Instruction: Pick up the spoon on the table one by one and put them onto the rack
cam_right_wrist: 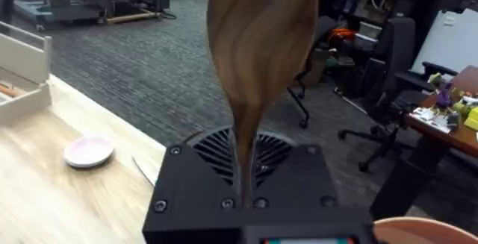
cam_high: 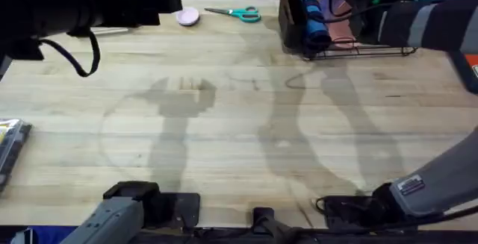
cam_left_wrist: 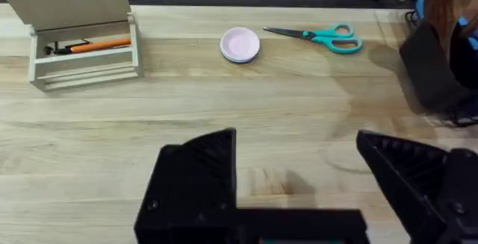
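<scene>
The right fingers (cam_right_wrist: pixel 216 195) are closed on the spoon (cam_right_wrist: pixel 261 42). They pinch the thin handle right at their tips, and the brown oval bowl stands straight out beyond them, its grain plain to see. The spoon is off the counter (cam_high: pixel 224 124) altogether, held in the air. From overhead, the right arm reaches to the far right corner, over the rack (cam_high: pixel 366 48), and the spoon is up there with it. I cannot tell whether the spoon touches the rack. Out past these fingers, to one side, a small pink dish (cam_right_wrist: pixel 88 152) lies on the counter, and a beige box (cam_right_wrist: pixel 22 72) stands farther along. A curved pink rim shows close beside the fingers on the other side.

The left fingers (cam_left_wrist: pixel 198 180) are spread wide apart with nothing between them but bare wood. They hang above the counter, the arm raised high near the far left corner. Ahead of them the same pink dish (cam_left_wrist: pixel 240 45) sits by itself. Teal scissors (cam_left_wrist: pixel 317 36) lie just to the right of it, blades pointing toward the dish. Ahead and off toward the left finger is the beige box (cam_left_wrist: pixel 78 39), a tiered tray with an orange pen (cam_left_wrist: pixel 101 45) lying in one of its levels. Ahead and off toward the right finger is the dark bulk of the rack (cam_left_wrist: pixel 437 69), with something brown above it that I cannot make out.
</scene>
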Motion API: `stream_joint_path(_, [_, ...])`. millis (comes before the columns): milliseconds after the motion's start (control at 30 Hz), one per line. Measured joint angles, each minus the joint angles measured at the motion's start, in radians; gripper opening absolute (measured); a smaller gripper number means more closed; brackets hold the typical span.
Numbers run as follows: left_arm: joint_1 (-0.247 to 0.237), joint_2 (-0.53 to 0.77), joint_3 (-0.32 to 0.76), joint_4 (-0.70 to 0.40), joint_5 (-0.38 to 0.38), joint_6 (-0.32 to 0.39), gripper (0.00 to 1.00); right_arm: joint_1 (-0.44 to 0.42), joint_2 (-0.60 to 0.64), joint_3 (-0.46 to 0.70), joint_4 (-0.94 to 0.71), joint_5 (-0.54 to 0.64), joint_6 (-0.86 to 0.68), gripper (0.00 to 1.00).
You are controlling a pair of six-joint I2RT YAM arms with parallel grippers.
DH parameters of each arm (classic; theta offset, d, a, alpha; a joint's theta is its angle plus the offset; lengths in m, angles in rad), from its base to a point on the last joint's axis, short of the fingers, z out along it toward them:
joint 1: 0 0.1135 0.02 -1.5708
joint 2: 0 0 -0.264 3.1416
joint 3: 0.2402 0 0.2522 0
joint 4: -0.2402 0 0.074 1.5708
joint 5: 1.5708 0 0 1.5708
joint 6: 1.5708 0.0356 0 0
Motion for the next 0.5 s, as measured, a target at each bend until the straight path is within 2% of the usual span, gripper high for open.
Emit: stream_joint_path(500, [0.0,0.0,0.0,0.0,0.0,0.0,0.993,0.0,0.0,0.005,-0.304,0.0,-0.048,0.032])
